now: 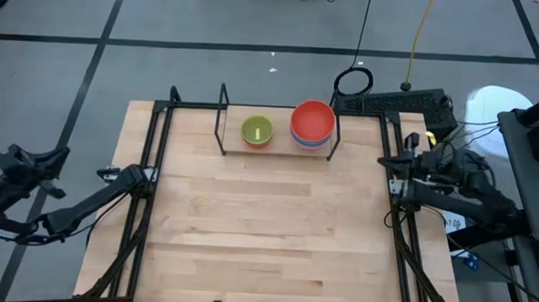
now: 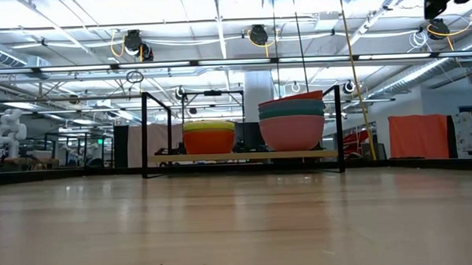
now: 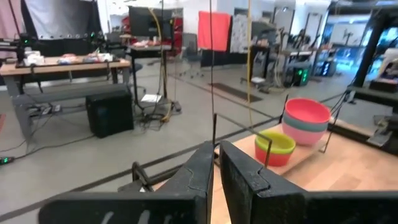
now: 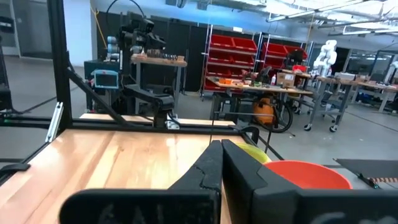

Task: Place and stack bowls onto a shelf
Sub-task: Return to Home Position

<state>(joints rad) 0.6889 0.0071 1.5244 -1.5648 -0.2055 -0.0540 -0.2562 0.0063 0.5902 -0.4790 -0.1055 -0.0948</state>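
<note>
The shelf (image 1: 222, 122) stands at the table's far edge, a black rod rack with a pale board (image 2: 245, 156). Two bowl stacks rest on that board. The left stack (image 1: 257, 130) (image 2: 209, 138) shows a yellow-green bowl on top of an orange one. The taller right stack (image 1: 313, 123) (image 2: 291, 120) has a red bowl on top, then teal and pink. Both stacks also show in the left wrist view (image 3: 275, 148) (image 3: 306, 121). My left gripper (image 1: 114, 173) (image 3: 217, 163) waits shut at the table's left edge. My right gripper (image 1: 387, 161) (image 4: 221, 155) waits shut at the right edge.
Black frame rails (image 1: 149, 200) (image 1: 403, 221) run along the table's left and right sides. The wooden tabletop (image 1: 266, 224) between the two arms and in front of the shelf is bare. A black box and cables lie beyond the far right corner.
</note>
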